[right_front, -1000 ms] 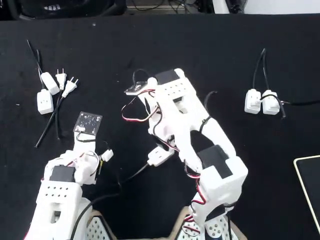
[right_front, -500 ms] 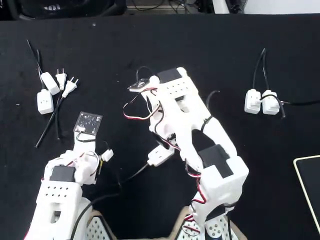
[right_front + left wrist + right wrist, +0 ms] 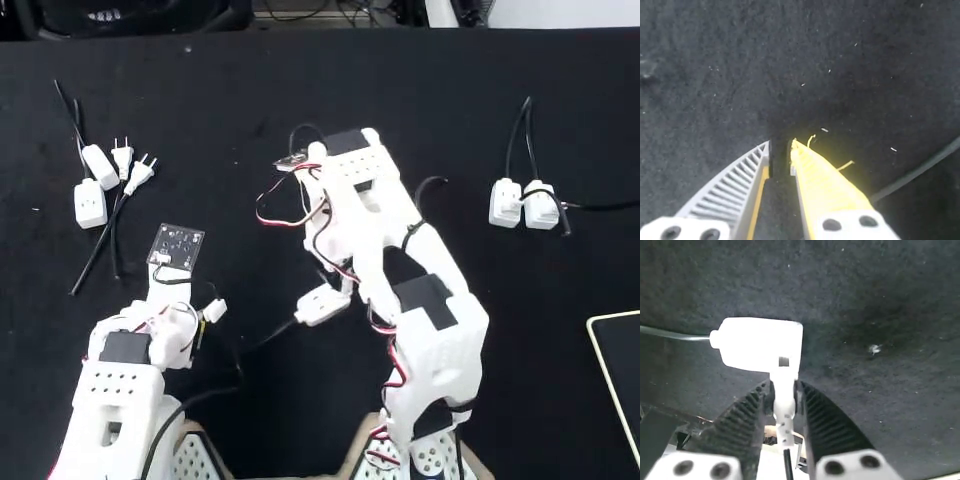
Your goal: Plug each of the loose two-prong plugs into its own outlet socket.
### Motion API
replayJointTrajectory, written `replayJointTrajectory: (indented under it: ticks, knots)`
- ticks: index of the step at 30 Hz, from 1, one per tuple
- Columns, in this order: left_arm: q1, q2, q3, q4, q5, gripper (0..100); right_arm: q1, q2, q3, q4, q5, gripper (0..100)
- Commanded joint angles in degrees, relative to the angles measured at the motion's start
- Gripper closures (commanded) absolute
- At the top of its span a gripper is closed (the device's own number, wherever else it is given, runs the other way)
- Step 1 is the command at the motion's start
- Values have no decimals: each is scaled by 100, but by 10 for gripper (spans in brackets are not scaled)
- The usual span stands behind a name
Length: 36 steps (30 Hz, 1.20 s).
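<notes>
High view: two white two-prong plugs [image 3: 133,168] lie loose at the far left of the black table [image 3: 450,90], beside two sockets [image 3: 92,190].
Left wrist view: left gripper [image 3: 780,145] pressed together, nothing between.
Right wrist view: right gripper [image 3: 784,387] pinches a narrow white plug [image 3: 783,412] touching a rounded socket block [image 3: 757,347].

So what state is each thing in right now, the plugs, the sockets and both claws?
Right gripper: shut on the held plug.
Held plug: touching its socket.
Loose plugs: unplugged, lying on the table.
Empty sockets: nothing plugged in.
Plugged pair: joined together.
Left gripper: shut, holding nothing.
</notes>
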<state>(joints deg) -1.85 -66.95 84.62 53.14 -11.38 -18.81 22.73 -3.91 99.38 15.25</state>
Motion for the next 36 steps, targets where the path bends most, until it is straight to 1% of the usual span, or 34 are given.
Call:
replayJointTrajectory:
  ticks: [1, 8, 14, 19, 26, 31, 34, 36]
  knots:
    - [66, -88, -48, -44, 79, 920, 88, 13, -295, 185, -44, 988]
    - [66, -88, -84, -44, 88, 920, -26, 31, -286, 185, -62, 988]
    - [66, -88, -84, -44, 88, 920, -264, 259, -330, 185, -440, 988]
    - [66, -88, -84, -44, 88, 920, -290, 479, -338, 176, -712, 988]
    - [66, -88, -84, -44, 88, 920, -299, 479, -558, 97, -826, 988]
    - [57, -88, -84, -44, 88, 920, -308, 409, 4, -378, -800, 988]
    - [57, -88, -84, -44, 88, 920, -316, 48, 532, -914, -800, 988]
    - [57, -88, -84, -44, 88, 920, -448, -259, 822, -1160, -800, 988]
